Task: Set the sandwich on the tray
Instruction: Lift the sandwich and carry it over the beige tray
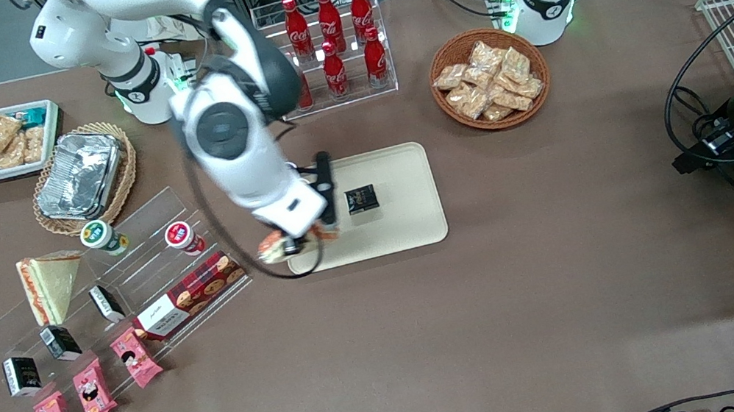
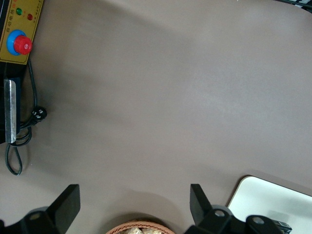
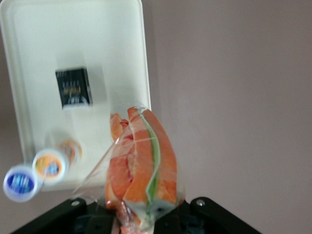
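My right gripper (image 1: 295,242) is shut on the sandwich (image 1: 275,246), a clear-wrapped wedge with a thick orange filling and a green strip. It hangs at the tray's (image 1: 407,225) near corner, on the working arm's end, about over the rim. In the right wrist view the sandwich (image 3: 142,161) sticks out from between the gripper (image 3: 141,220) jaws. Its tip overlaps the edge of the cream tray (image 3: 112,44). A small black packet (image 1: 361,199) lies on the tray, also seen from the wrist (image 3: 74,87).
Toward the working arm's end stands an acrylic shelf (image 1: 138,222) with a white-faced wedge sandwich (image 1: 48,285), two cups, a biscuit box (image 1: 191,293) and small packets. A cola bottle rack (image 1: 331,33) and a snack basket (image 1: 489,77) stand farther from the camera than the tray.
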Motion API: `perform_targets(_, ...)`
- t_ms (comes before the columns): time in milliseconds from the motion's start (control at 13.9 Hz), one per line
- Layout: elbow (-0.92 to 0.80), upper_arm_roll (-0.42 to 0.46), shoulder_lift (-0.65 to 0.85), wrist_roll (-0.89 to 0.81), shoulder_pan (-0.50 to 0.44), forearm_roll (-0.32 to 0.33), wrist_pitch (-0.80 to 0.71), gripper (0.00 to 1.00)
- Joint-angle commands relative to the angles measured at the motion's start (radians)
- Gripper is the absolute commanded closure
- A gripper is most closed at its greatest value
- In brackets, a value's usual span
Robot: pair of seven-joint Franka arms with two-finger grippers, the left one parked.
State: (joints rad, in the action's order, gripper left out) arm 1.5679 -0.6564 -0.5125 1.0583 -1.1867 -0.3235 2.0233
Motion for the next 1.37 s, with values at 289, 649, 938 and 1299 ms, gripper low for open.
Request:
perform_targets(289,0.024,0.037,-0.198,-0.008,-0.065,-0.12,0.228,1.0)
perform_targets(649,0.09,0.078,-0.208,-0.011,-0.063,-0.23,0.301,1.0)
perform_targets(938,0.09,0.08,-0.259,-0.027,-0.066,-0.255,0.333,1.0)
perform_targets(1299,0.086,0.078,-0.27,-0.103,-0.07,-0.252,0.35,0.0)
